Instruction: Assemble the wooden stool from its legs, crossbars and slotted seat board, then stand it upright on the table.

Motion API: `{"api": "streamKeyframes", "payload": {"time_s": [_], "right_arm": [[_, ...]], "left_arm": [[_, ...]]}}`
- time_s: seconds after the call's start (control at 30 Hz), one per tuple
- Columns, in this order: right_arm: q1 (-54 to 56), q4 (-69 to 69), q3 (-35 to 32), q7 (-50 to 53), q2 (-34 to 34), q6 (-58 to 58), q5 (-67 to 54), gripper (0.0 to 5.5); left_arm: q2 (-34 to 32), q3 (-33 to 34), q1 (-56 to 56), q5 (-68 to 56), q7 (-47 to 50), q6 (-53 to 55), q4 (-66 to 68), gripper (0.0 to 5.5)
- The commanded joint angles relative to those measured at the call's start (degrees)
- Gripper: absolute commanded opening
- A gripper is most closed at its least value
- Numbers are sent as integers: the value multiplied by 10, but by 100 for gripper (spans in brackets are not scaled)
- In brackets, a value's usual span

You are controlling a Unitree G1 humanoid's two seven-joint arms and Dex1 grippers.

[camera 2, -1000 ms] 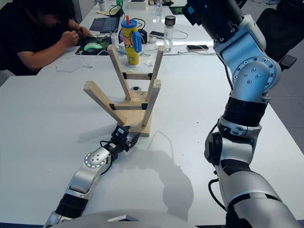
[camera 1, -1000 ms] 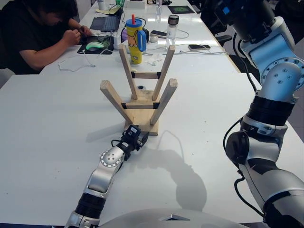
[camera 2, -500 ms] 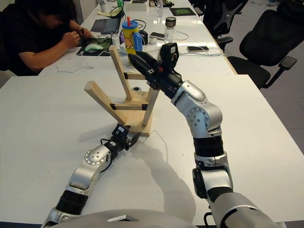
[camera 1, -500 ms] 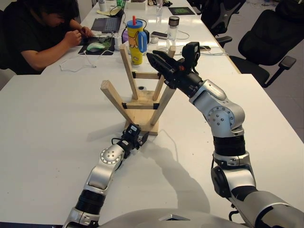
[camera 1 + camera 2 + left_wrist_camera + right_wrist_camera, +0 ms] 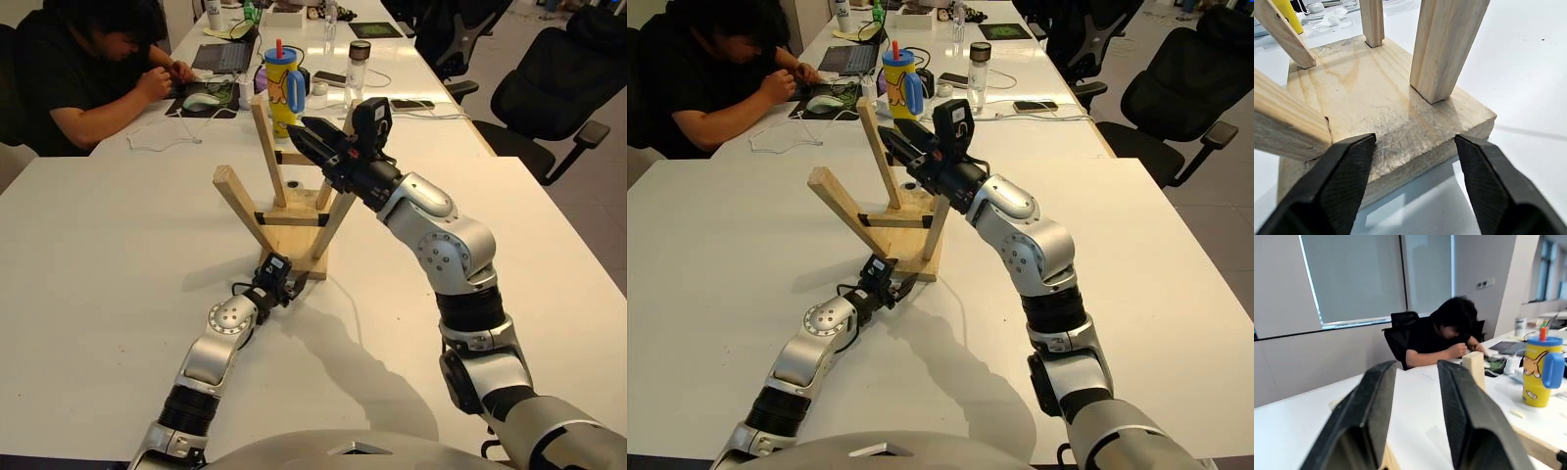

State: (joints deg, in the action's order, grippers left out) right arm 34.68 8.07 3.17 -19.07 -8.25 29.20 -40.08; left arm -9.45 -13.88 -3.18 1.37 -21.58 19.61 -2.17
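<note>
Holds left fingers (image 5: 1347,171) wide, empty, astride the near edge of the seat board (image 5: 1366,93), flat on the desk (image 5: 98,245). Beyond, poises right fingers (image 5: 1376,401) parted, empty, among the upturned legs (image 5: 269,147). Probably best to pinch the board squarely, then clamp one leg before tipping upright.

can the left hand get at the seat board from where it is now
Probably yes. The left hand is open right at the near edge of the seat board, with bare table and nothing else between. The right hand is higher up by the legs, out of its way.
</note>
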Motion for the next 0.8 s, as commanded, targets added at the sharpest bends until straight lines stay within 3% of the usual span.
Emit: {"api": "streamKeyframes", "payload": {"time_s": [0.03,0.2,0.37,0.53,0.8], "right_arm": [[21,4,-107,24,3,-28,-45,154],[-6,30,-149,84,-9,-7,-30,154],[-95,8,-125,100,-16,-10,33,82],[-55,-145,-73,-27,-37,-77,101,2],[50,-337,-6,-250,-39,-184,164,2]], "left_arm": [[6,29,21,-15,18,-53,-26,303],[-22,38,94,-5,17,-166,-129,303],[-34,72,181,-19,27,-197,-153,284],[-63,54,178,-17,-13,-202,-146,235],[-99,34,120,9,-44,-71,-61,235]]}}
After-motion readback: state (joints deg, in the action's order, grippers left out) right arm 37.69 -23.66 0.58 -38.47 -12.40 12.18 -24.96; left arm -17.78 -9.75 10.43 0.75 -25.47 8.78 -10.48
